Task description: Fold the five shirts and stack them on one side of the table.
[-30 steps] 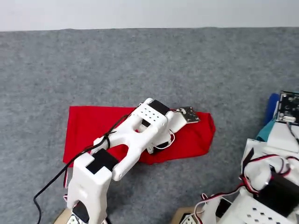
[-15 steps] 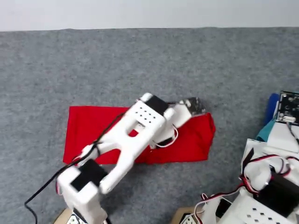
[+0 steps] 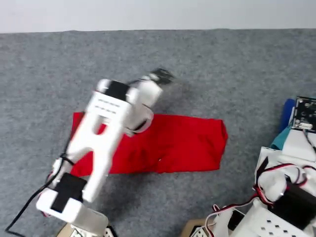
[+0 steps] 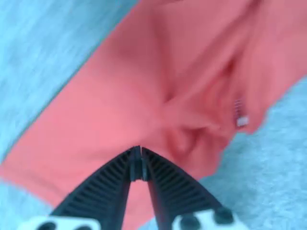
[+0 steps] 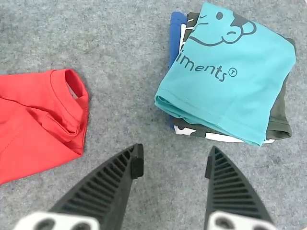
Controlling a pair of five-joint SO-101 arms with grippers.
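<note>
A: Surroundings?
B: Grey worktop (image 3: 222, 69). Folded stack (image 5: 230, 72), teal on top, at the right edge of the high view beside the right arm.
A: Arms?
B: Left arm slants up from lower left, left pincer (image 3: 159, 76) closed, tips together. Right pincer (image 5: 172, 160) open, lower right.
A: Shirt?
B: 1 red shirt (image 3: 173, 143) flat mid-frame, just below the left pincer.

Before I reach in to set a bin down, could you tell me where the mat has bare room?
The mat is bare beyond the red shirt, apart from where the left gripper hangs. The crowded spot is the narrow gap between red shirt and folded stack, under the open right gripper.
</note>
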